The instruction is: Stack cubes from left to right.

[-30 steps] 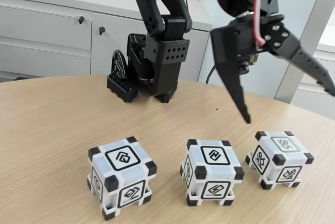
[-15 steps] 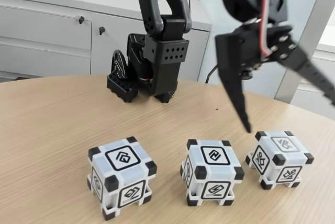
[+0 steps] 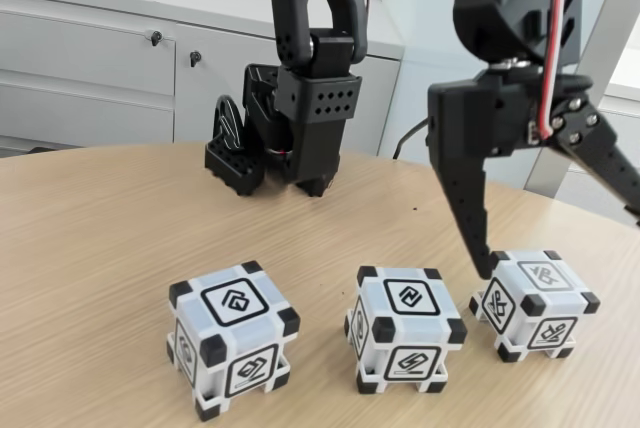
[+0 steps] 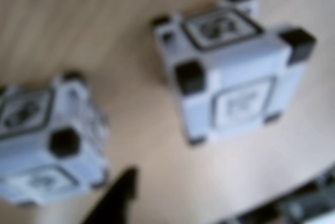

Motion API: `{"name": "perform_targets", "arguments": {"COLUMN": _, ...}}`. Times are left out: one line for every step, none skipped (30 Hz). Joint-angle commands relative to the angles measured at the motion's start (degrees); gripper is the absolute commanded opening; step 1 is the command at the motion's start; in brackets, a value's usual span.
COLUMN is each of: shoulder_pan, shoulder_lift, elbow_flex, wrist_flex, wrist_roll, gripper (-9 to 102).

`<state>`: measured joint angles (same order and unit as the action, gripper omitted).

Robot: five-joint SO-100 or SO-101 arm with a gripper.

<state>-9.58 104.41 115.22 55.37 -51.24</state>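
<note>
Three white cubes with black corners stand in a row on the wooden table in the fixed view: a left cube (image 3: 232, 348), a middle cube (image 3: 405, 333) and a right cube (image 3: 535, 300). My gripper (image 3: 565, 243) hangs open just above the right cube. Its left fingertip (image 3: 485, 266) is down beside that cube's upper left edge, and the other finger runs off the frame's right edge. The blurred wrist view shows two cubes, one (image 4: 230, 67) ahead of the open gripper (image 4: 220, 187) and another (image 4: 47, 140) to the left of the dark fingertip (image 4: 120, 192).
The arm's black base (image 3: 290, 118) stands at the back of the round wooden table (image 3: 100, 238). White cabinets (image 3: 90, 68) line the wall behind. The table's edge curves close behind the right cube.
The gripper has come down and shifted right, staying open. Its left fingertip dropped from mid-air to the upper left edge of the right cube. The cubes have not moved.
</note>
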Motion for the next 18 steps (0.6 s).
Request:
{"name": "perform_targets", "arguments": {"shoulder_pan": 0.44, "shoulder_lift": -1.41, "elbow_flex": -2.81, "wrist_flex": 0.09, "wrist_roll": -0.35, "gripper": 45}}
{"name": "perform_targets", "arguments": {"shoulder_pan": 0.44, "shoulder_lift": -2.02, "elbow_flex": -2.81, "wrist_flex": 0.09, "wrist_roll": -0.35, "gripper": 45}}
{"name": "perform_targets", "arguments": {"shoulder_pan": 0.26, "shoulder_lift": -2.46, "elbow_flex": -2.81, "wrist_flex": 0.09, "wrist_roll": -0.35, "gripper": 45}}
{"name": "perform_targets", "arguments": {"shoulder_pan": -0.09, "shoulder_lift": -2.90, "elbow_flex": -2.81, "wrist_flex": 0.09, "wrist_roll": -0.44, "gripper": 45}}
{"name": "perform_targets", "arguments": {"shoulder_pan": -0.35, "shoulder_lift": -3.34, "elbow_flex": -2.81, "wrist_flex": 0.09, "wrist_roll": -0.79, "gripper": 45}}
{"name": "perform_targets", "arguments": {"shoulder_pan": -0.44, "shoulder_lift": -3.69, "elbow_flex": -2.81, "wrist_flex": 0.09, "wrist_roll": -1.32, "gripper": 45}}
{"name": "perform_targets", "arguments": {"shoulder_pan": -0.53, "shoulder_lift": -3.87, "elbow_flex": -2.81, "wrist_flex": 0.09, "wrist_roll": -2.11, "gripper": 46}}
{"name": "perform_targets", "arguments": {"shoulder_pan": -0.53, "shoulder_lift": -4.13, "elbow_flex": -2.81, "wrist_flex": 0.09, "wrist_roll": -2.72, "gripper": 46}}
{"name": "perform_targets", "arguments": {"shoulder_pan": -0.53, "shoulder_lift": -4.39, "elbow_flex": -2.81, "wrist_flex": 0.09, "wrist_roll": -3.52, "gripper": 46}}
{"name": "perform_targets", "arguments": {"shoulder_pan": -0.53, "shoulder_lift": -4.57, "elbow_flex": -2.81, "wrist_flex": 0.09, "wrist_roll": -4.31, "gripper": 46}}
{"name": "perform_targets", "arguments": {"shoulder_pan": -0.53, "shoulder_lift": -4.75, "elbow_flex": -2.81, "wrist_flex": 0.09, "wrist_roll": -4.92, "gripper": 46}}
{"name": "perform_targets", "arguments": {"shoulder_pan": -0.53, "shoulder_lift": -4.92, "elbow_flex": -2.81, "wrist_flex": 0.09, "wrist_roll": -5.71, "gripper": 46}}
{"name": "perform_targets", "arguments": {"shoulder_pan": -0.53, "shoulder_lift": -5.10, "elbow_flex": -2.81, "wrist_flex": 0.09, "wrist_roll": -6.33, "gripper": 46}}
{"name": "perform_targets", "arguments": {"shoulder_pan": -0.53, "shoulder_lift": -5.45, "elbow_flex": -2.81, "wrist_flex": 0.09, "wrist_roll": -6.59, "gripper": 46}}
{"name": "perform_targets", "arguments": {"shoulder_pan": -0.62, "shoulder_lift": -5.71, "elbow_flex": -2.81, "wrist_flex": 0.09, "wrist_roll": -6.68, "gripper": 46}}
{"name": "perform_targets", "arguments": {"shoulder_pan": -0.62, "shoulder_lift": -5.98, "elbow_flex": -2.81, "wrist_flex": 0.09, "wrist_roll": -6.94, "gripper": 46}}
{"name": "perform_targets", "arguments": {"shoulder_pan": -0.62, "shoulder_lift": -6.33, "elbow_flex": -2.81, "wrist_flex": 0.09, "wrist_roll": -7.21, "gripper": 46}}
{"name": "perform_targets", "arguments": {"shoulder_pan": -0.62, "shoulder_lift": -6.77, "elbow_flex": -2.81, "wrist_flex": 0.00, "wrist_roll": -7.21, "gripper": 46}}
